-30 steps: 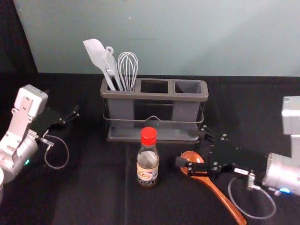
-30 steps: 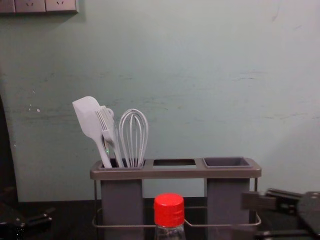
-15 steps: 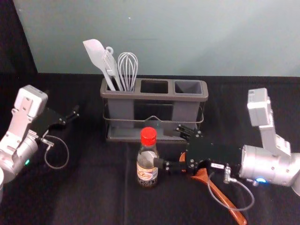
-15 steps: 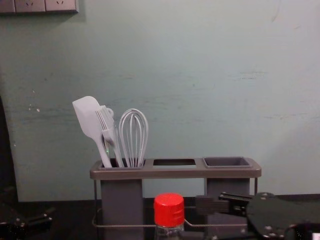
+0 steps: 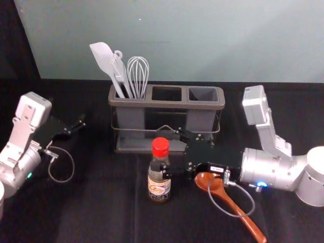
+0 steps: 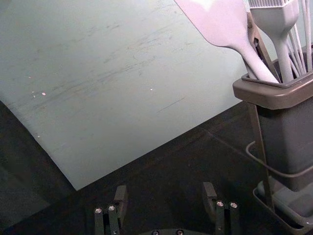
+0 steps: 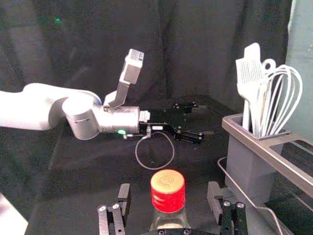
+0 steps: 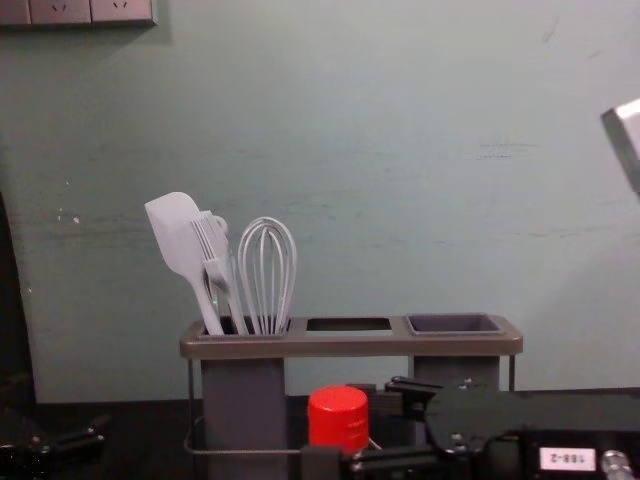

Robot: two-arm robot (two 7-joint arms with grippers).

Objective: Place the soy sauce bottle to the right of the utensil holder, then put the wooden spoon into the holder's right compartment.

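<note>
The soy sauce bottle (image 5: 159, 178) stands upright on the black-covered tabletop (image 5: 106, 202), in front of the utensil holder (image 5: 167, 103) and near the middle of its length. It has a red cap (image 5: 160, 147) and a printed label (image 5: 158, 188). It is not placed to the right of the holder.

The right hand (image 5: 172, 152) is at the bottle, reaching in from the right side. Its jaws are spread wide; in the right wrist view the capped top sits between them, with a gap to each side. No grip on the bottle is observed.

The wooden spoon (image 5: 232, 203) lies on the tabletop to the right of the bottle, outside the holder. Its bowl (image 5: 204, 180) points toward the holder, partly beneath the right hand, and its handle slants toward the near right.

The holder has three openings in a row. A spatula (image 5: 103, 56), a brush (image 5: 120, 71) and a whisk (image 5: 138, 71) stand in the left one, the spatula leaning outward.

The left hand (image 5: 81, 123) is parked at the left, well apart from the bottle, its jaws wide with nothing between them. A pale wall (image 5: 202, 40) stands behind the tabletop.
</note>
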